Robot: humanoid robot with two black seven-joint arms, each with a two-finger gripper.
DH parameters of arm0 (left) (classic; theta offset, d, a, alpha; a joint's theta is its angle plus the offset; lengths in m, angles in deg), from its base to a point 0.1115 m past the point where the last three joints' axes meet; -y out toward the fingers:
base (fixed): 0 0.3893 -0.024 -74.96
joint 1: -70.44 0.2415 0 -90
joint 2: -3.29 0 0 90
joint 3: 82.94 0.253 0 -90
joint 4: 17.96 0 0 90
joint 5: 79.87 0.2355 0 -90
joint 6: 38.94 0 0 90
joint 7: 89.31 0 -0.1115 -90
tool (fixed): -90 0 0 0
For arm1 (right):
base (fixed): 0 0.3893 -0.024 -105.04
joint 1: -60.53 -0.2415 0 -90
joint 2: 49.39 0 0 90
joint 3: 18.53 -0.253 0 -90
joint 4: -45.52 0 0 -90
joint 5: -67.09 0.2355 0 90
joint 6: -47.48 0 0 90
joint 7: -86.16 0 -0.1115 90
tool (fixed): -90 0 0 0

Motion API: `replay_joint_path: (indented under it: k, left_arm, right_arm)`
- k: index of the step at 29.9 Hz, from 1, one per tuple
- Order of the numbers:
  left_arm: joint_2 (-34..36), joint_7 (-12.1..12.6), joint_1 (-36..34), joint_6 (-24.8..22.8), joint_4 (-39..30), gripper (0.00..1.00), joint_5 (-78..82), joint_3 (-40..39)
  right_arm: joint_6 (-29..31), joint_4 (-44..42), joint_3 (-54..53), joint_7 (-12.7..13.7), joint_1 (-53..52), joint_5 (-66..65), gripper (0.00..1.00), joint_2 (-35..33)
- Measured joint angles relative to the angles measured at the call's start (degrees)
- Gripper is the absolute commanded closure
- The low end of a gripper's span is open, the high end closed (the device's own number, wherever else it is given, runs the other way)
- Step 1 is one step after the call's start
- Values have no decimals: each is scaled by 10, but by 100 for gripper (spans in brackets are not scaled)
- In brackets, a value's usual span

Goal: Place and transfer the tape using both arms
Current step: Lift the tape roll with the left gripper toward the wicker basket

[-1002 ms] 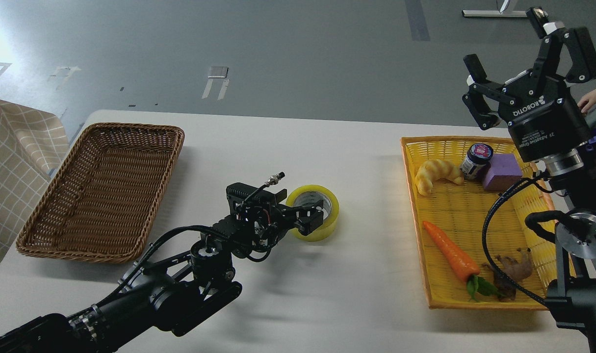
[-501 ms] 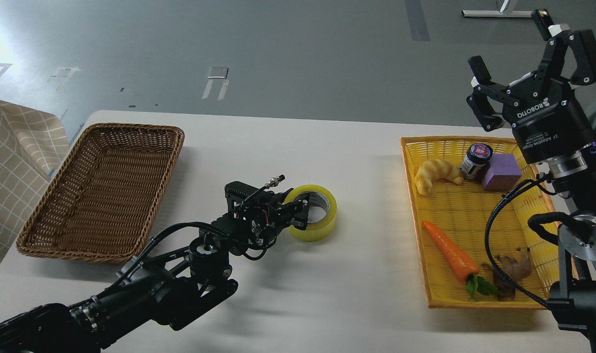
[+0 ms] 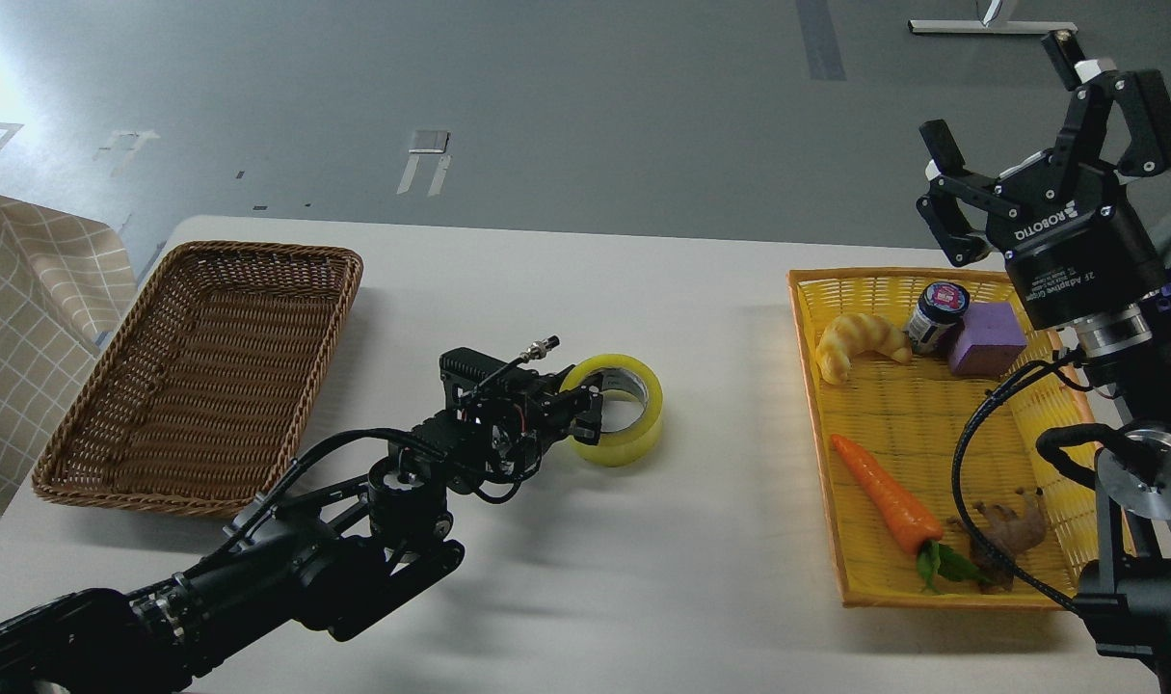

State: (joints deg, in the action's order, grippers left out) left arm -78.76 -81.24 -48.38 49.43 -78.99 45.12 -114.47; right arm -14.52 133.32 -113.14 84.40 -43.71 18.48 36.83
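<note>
The tape [image 3: 635, 439], a yellowish roll with a grey-white core, lies on the white table [image 3: 643, 578] near its middle. My left gripper [image 3: 585, 413] reaches in from the lower left. Its fingers pinch the roll's left wall, with one finger inside the core ring. My right gripper [image 3: 1004, 96] is open and empty, held high at the upper right, above the far end of the yellow basket [image 3: 932, 599].
An empty brown wicker basket [image 3: 257, 253] stands at the left. The yellow basket holds a croissant toy [image 3: 860, 342], a small jar [image 3: 935, 316], a purple block [image 3: 985, 337], a carrot [image 3: 884, 492] and a brown toy [image 3: 1014, 525]. A checked cloth [image 3: 26, 318] hangs at the far left.
My left gripper's fingers drew back from across the roll and closed on its left wall. The tape shifted slightly away. My right gripper drifted a little to the right.
</note>
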Motion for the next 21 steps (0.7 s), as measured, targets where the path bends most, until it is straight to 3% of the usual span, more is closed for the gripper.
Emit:
replay_joint_path:
  k: [10,21]
  left_arm:
    - [36,4,-33,-21,-32,97,0,0]
    - [177,5,-58,-67,-132,97,0,-7]
  right_arm:
    - [0,0,0,0,0,0,0,3]
    - [0,-1,0,0,-3,0,0,4]
